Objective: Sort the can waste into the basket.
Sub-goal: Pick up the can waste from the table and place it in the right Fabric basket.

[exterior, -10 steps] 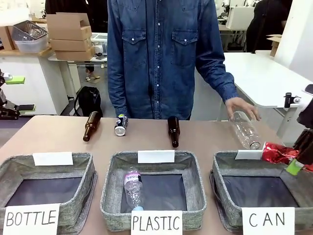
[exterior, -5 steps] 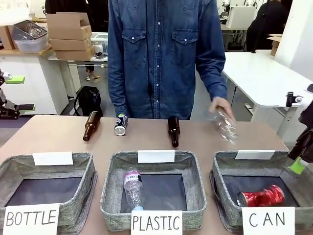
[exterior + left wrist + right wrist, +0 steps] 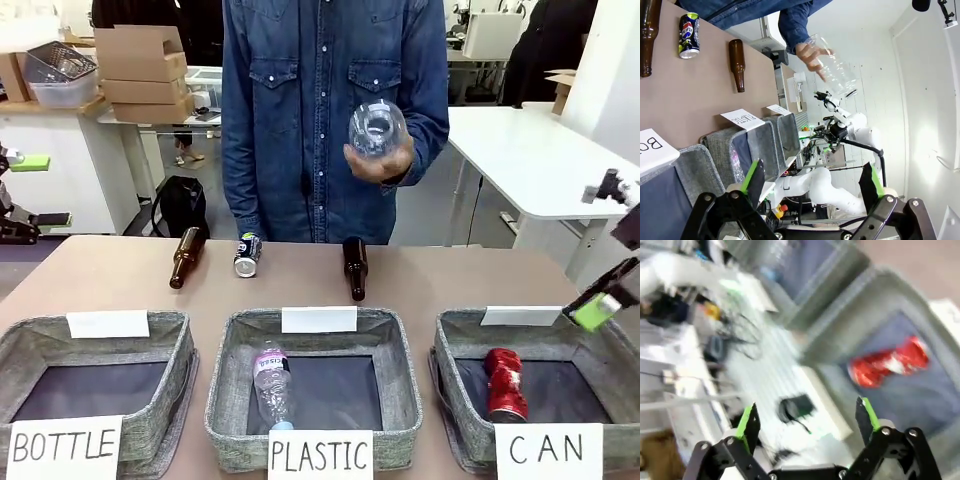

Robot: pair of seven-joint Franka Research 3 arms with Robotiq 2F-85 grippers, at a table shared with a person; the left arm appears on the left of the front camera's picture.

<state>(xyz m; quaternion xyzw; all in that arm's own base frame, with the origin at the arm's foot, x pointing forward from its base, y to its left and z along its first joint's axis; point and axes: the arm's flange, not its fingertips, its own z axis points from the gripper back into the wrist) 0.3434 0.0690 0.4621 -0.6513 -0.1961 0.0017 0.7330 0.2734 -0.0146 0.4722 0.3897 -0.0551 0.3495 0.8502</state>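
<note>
Brown worktop [image 3: 100,280], three grey fabric baskets in a row along its near edge. BOTTLE basket [image 3: 20,345] sits at the near left corner, PLASTIC basket [image 3: 222,345] in the middle, CAN basket [image 3: 447,345] at the near right corner. Red can [image 3: 505,383] lies on the dark floor of the CAN basket, left of centre, lengthwise near to far. Plastic bottle [image 3: 271,385] lies in the PLASTIC basket, left of centre.

Right gripper [image 3: 806,412] hangs above the CAN basket's far right corner, jaws spread wide, nothing between them, with the red can below and apart from it. Left gripper [image 3: 813,171] is also spread wide and empty, looking across the baskets from the BOTTLE end.

Along the far edge lie a brown bottle [image 3: 186,257], a black-and-silver can [image 3: 247,255] just beside it, and a second brown bottle [image 3: 355,268] near the middle. Person in a denim shirt [image 3: 300,100] stands behind the far edge, one hand [image 3: 385,162] raised at chest height holding a clear bottle [image 3: 378,128].
</note>
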